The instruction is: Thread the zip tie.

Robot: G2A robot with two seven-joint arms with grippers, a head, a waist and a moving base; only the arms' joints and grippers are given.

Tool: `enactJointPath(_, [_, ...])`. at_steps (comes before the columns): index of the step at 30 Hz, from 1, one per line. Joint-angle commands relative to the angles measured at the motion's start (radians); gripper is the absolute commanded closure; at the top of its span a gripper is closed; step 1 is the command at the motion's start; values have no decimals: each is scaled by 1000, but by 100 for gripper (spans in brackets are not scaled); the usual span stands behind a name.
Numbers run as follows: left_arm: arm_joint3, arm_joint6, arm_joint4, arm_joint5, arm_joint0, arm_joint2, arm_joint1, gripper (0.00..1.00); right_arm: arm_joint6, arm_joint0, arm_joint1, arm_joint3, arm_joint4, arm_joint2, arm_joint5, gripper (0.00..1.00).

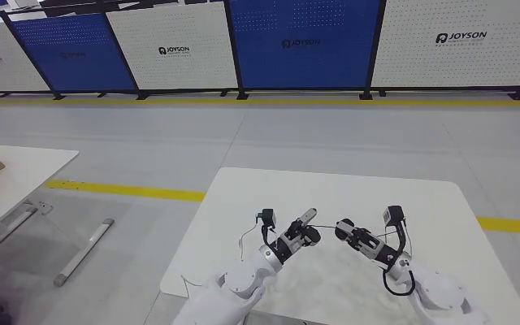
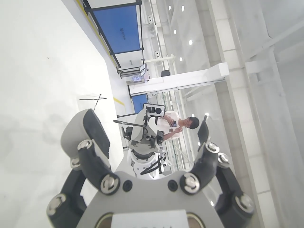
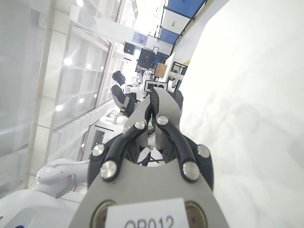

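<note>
Left tool (image 1: 309,226): fingers wide apart, gripping nothing, above the table (image 1: 244,211). Zip tie (image 1: 327,226): held off the table, spanning the gap between the tools, free end toward the left tool. Right tool (image 1: 345,230): fingers together, clamped on the zip tie. Loose ties (image 2: 95,98) lie on the table.

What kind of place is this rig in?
Probably an industrial hall or robot test floor: perforated partition panels, a yellow floor line, and high ceiling lights.

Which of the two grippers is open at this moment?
The left gripper: its fingers stand wide apart, while the right gripper has its fingers pressed together, shut on a zip tie.
</note>
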Motion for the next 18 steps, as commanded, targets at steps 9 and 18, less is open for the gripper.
enactJointPath(9, [37, 10, 79, -25, -9, 15, -5, 64, 0, 0, 0, 0, 0, 0, 0, 100])
enactJointPath(18, [59, 21, 73, -7, -26, 35, -16, 70, 0, 0, 0, 0, 0, 0, 0, 100])
